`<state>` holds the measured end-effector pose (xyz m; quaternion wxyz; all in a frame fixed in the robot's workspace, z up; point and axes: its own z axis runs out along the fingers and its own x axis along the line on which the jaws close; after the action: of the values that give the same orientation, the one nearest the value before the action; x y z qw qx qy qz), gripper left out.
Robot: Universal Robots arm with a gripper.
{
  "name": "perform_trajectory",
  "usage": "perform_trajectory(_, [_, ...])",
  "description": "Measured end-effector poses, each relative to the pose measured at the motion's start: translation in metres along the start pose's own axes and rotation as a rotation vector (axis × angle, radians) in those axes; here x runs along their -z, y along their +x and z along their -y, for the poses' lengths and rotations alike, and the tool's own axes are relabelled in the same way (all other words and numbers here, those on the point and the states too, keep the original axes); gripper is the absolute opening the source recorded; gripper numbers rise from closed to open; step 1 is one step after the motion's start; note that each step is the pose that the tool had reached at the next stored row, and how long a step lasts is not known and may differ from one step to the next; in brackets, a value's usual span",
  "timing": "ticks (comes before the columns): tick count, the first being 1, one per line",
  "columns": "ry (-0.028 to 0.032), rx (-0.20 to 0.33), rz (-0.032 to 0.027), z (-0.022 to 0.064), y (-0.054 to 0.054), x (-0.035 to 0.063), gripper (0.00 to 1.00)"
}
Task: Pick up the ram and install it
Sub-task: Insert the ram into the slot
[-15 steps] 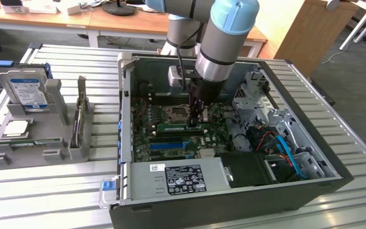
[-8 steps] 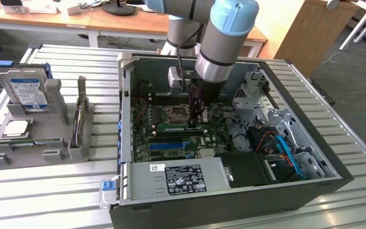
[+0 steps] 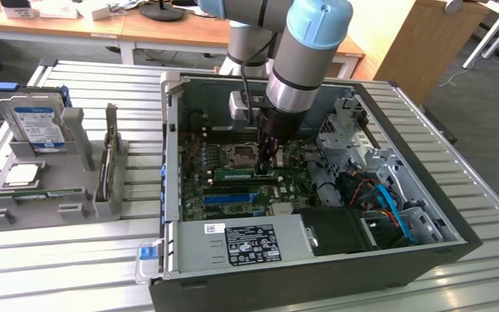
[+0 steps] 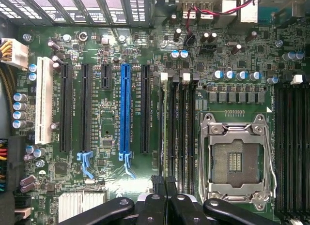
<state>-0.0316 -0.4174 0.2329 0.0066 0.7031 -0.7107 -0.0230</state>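
Inside the computer case, my hand, pressed together, sits at one end of the ram lying along its slot.

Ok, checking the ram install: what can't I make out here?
- Whether the ram is fully seated: exterior view, too small to judge; wrist view, edge-on.
- Whether the tool touches it: wrist view, its own fingers cover the spot.
- The slot latch at the tool's end: wrist view, behind the tool.
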Motion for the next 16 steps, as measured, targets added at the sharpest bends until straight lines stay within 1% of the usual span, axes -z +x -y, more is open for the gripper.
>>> perform_trajectory(3, [0.0,0.0,-0.0003,0.0001,0.0002,-0.0016,0.12])
perform_trajectory(16, [0.0,0.0,0.0,0.0001,0.0002,-0.0027,0.12])
